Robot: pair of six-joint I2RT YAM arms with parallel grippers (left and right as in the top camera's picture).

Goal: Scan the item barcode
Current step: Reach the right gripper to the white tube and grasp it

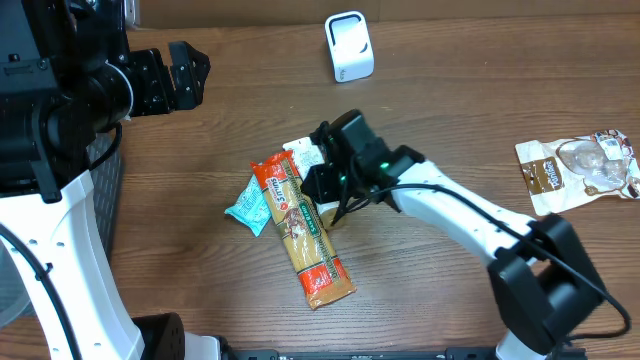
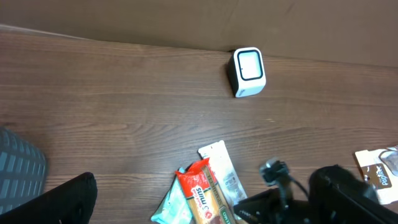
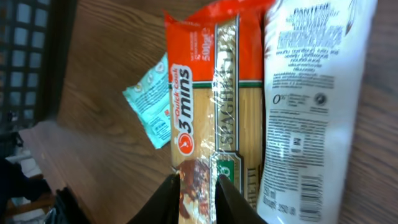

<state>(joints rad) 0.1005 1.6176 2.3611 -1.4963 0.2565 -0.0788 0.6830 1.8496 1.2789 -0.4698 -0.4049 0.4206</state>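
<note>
A long spaghetti packet with a red top lies at the table's middle, over a white pouch and beside a small teal packet. My right gripper is above it. In the right wrist view the two fingers have a narrow strip of the spaghetti packet showing between them, not gripped. The white pouch shows printed text and a small barcode. A white scanner stands at the far edge. My left gripper hovers open at the far left, holding nothing.
A brown snack bag lies at the right edge. A dark mesh basket sits at the left. In the left wrist view the scanner faces the camera and the right arm fills the lower right.
</note>
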